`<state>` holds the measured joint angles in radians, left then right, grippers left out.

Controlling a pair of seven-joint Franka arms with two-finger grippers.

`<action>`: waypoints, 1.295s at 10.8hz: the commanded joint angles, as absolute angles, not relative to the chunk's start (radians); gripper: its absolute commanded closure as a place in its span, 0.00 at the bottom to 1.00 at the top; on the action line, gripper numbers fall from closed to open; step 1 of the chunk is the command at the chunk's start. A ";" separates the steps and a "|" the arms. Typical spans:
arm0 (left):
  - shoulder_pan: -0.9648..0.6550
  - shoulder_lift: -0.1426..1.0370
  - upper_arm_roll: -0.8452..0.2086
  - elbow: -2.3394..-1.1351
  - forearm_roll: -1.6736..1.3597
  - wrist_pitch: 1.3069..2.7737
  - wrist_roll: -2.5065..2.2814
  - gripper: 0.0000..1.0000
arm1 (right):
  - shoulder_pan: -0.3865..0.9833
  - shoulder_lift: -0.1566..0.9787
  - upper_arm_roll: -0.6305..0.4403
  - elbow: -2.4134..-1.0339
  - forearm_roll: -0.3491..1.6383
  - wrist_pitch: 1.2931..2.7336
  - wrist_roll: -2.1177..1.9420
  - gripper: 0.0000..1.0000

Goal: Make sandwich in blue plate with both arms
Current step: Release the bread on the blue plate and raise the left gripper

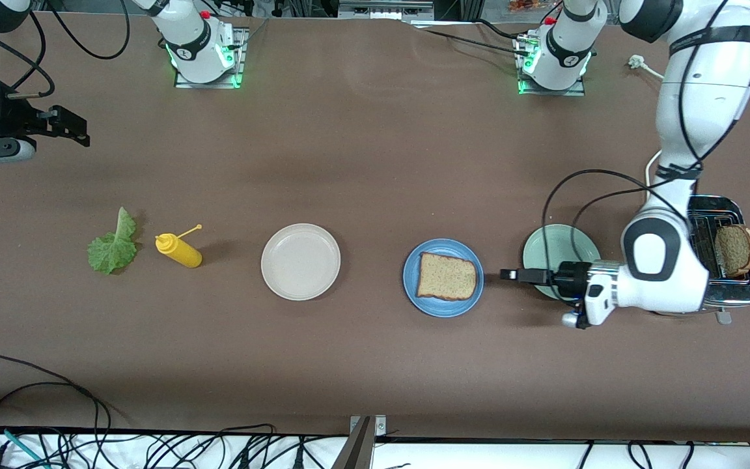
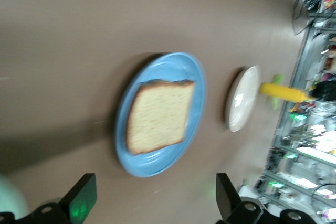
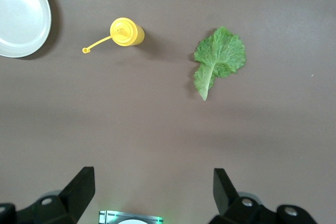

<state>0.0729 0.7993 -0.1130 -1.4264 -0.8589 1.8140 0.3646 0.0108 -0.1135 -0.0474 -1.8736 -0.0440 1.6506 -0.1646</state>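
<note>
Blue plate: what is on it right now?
One brown bread slice lies flat on the blue plate, with no lettuce or second slice on it. The plate surface under the slice is covered. The left gripper is beside the plate, fingers open and empty.

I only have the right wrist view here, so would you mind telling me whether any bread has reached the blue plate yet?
Observer: Yes, one bread slice lies flat on the blue plate.
Operator: Thank you. Where is the left gripper?
Observer: The left gripper is open and empty, between the blue plate and the mint-green plate.
Operator: Is there more bread anywhere?
Observer: A second slice stands in the toaster at the left arm's end of the table.
Operator: And where is my right gripper on the table overall?
Observer: The right gripper is open, over bare table at the right arm's end.
</note>
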 commanded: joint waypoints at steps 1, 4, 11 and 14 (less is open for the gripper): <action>0.071 0.646 -0.120 -1.431 -0.488 1.796 0.285 0.00 | 0.012 -0.109 -0.052 -1.853 -0.031 1.631 -0.178 0.00; 0.057 0.520 -0.150 -1.430 -0.172 1.764 0.201 0.00 | 0.012 -0.107 -0.058 -1.853 -0.035 1.635 -0.236 0.00; 0.026 0.244 -0.184 -1.425 0.133 1.473 0.207 0.00 | 0.011 0.027 -0.158 -1.868 -0.061 1.768 -0.325 0.00; 0.038 0.235 -0.180 -1.356 0.187 1.462 0.213 0.00 | 0.006 0.122 -0.198 -1.897 -0.069 1.902 -0.351 0.00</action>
<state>0.0306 0.2447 -0.1846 -1.3937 0.1584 1.4752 0.2058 0.0086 0.0595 -0.1633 -1.8838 -0.0564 1.8174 -0.3038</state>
